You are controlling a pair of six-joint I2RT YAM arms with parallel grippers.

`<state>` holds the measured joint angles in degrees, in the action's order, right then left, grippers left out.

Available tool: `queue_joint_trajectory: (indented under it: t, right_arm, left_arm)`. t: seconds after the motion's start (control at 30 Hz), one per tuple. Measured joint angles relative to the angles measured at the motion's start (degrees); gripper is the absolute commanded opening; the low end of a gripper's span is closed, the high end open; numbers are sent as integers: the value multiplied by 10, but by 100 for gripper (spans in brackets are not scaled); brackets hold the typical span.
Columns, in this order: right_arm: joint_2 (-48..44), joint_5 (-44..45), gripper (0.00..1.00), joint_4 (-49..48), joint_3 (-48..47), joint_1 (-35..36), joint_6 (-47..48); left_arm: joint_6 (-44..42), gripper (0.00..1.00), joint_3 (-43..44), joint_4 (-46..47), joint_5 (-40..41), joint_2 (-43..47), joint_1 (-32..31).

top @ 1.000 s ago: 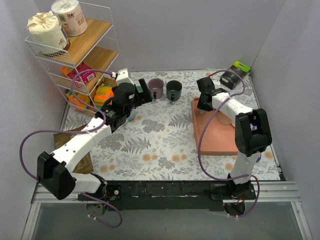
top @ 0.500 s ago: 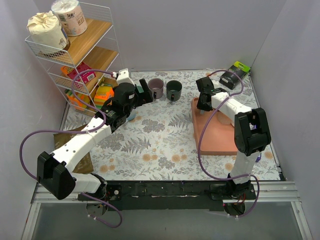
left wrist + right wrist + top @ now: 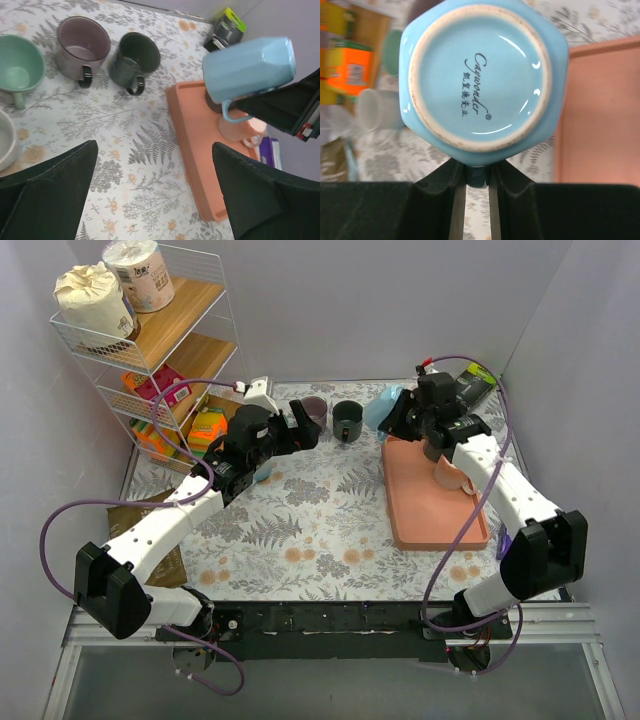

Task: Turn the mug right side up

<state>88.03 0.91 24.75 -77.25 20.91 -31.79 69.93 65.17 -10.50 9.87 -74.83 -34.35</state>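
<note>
The light blue faceted mug [image 3: 381,408] hangs in the air over the far left corner of the orange tray [image 3: 425,525]. It lies nearly on its side in the left wrist view [image 3: 249,67], handle down, mouth to the left. My right gripper [image 3: 400,414] is shut on its handle. In the right wrist view the mug's base [image 3: 479,75] faces the camera and the right gripper [image 3: 477,174] pinches the handle. My left gripper [image 3: 300,431] is open and empty above the table near the purple mug; the left gripper [image 3: 155,200] shows wide apart.
A peach mug [image 3: 450,476] stands on the tray. A purple mug [image 3: 313,410], a dark green mug [image 3: 347,418], a green mug [image 3: 17,67] and a white cup [image 3: 4,141] sit at the back. A wire shelf rack [image 3: 150,340] stands at the left, a black-green box [image 3: 478,380] at the back right.
My right arm has risen from the tray with the blue mug in its grip and swung it toward the back left. My left gripper has shifted slightly right.
</note>
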Motion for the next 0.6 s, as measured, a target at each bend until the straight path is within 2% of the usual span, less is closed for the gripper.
queue_joint_trajectory:
  t: [0.13,0.37,0.5,0.6]
  right_arm:
    - [-52,-88,1,-62,3,1,-45]
    - [-102,-237,1,-278,64,2,-184]
    - [-104,-285,1,-375,82,2,-253]
    - [-104,-306,1,-432,89,2,-289]
  left_arm:
    - [3,98,-1,32,-82,-1,0]
    - [37,98,3,144,-278,-1,-2]
    - [84,98,18,190,-330,-4,-4]
    - [115,98,22,222,-337,-8,-4]
